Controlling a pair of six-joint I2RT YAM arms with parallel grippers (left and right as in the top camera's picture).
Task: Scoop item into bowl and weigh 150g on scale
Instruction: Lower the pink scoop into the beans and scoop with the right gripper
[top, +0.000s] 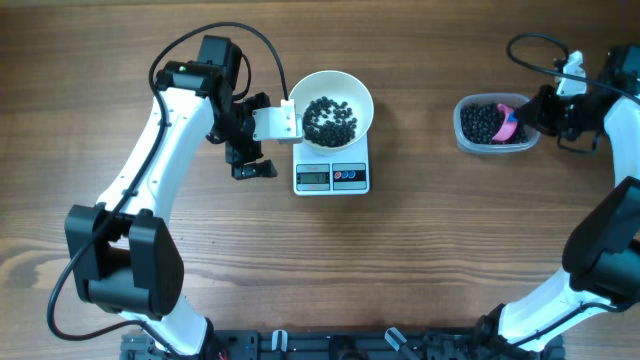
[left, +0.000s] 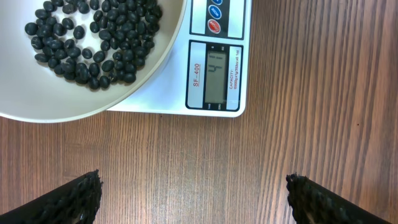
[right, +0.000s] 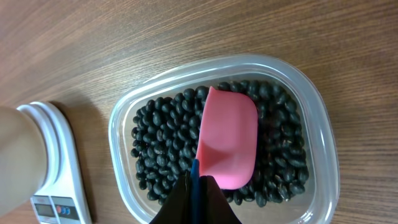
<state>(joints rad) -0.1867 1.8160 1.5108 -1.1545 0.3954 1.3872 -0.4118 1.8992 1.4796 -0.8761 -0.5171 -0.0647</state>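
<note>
One thin layer of the beans (top: 329, 121) already lies in the white bowl (top: 335, 82). The bowl sits squarely on the scale (top: 332, 177), covering all of it but the front strip with the display and buttons. So the setting-up and at least some scooping look done. The display (left: 215, 76) shows digits in the left wrist view, but they are too faint to read with confidence, so I cannot tell how near the weight is to the target. Judging by how small the pile is against the bowl, I would guess more is needed.

Well apart from the scale, on the right arm's side of it, stands the clear tub (top: 463, 135), which holds plenty of beans. The pink scoop (right: 229, 140) rests on top of that supply, its rounded back showing. The right gripper (right: 196, 186) is closed on the scoop's handle end, so another load seems to be the step in hand: dig in, lift, carry over to the scale, tip into the bowl.

The left gripper (left: 194, 196) hangs just beside the scale, on the side away from the tub. Its jaws are spread wide with nothing between them but bare desk (top: 420, 250), and it touches neither bowl nor scale. What is left, as I judge it, is topping up and checking the reading.
</note>
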